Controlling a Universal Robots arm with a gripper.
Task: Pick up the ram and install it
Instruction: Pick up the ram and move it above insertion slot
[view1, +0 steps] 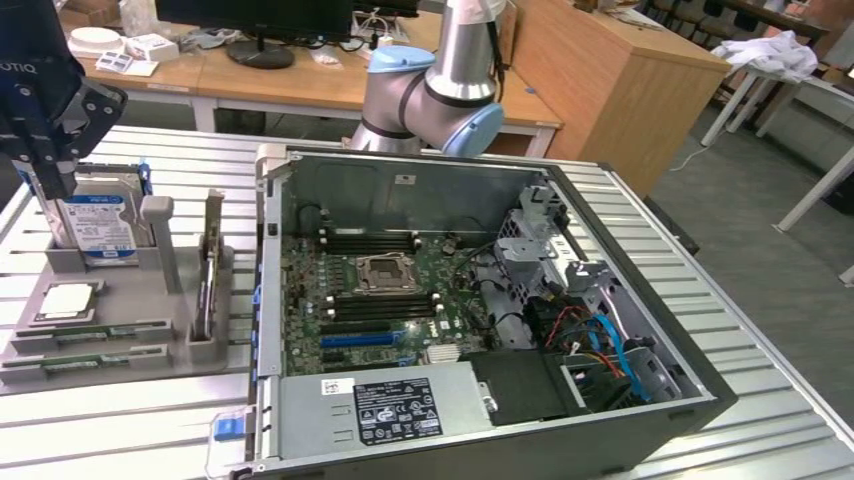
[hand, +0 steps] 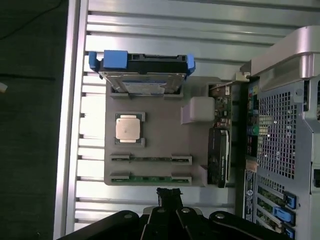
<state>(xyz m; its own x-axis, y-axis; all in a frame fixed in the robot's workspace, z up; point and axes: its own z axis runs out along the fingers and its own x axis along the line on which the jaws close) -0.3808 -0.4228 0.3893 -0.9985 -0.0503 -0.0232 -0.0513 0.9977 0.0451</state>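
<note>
Exterior view, 10 o'clock: the pincer (view1: 51, 190) hangs over the grey holder (view1: 160, 230) on the worktop (view1: 134, 420). Its fingers are pressed together, pinching nothing. We place it above the ram end.

At 8 o'clock the ram (view1: 91, 330) stands on edge in its holder slot. A twin stick (view1: 83, 363) sits just beside it, and the CPU (view1: 63, 300) is at their 12. Neither stick is touched.

The expansion card (view1: 211, 270) stands on edge at the holder's 3 o'clock. From centre to 4 o'clock we have the open PC case (view1: 694, 390), motherboard (view1: 314, 300) exposed.

We judge progress at zero: pick not made, install not made, both left.
</note>
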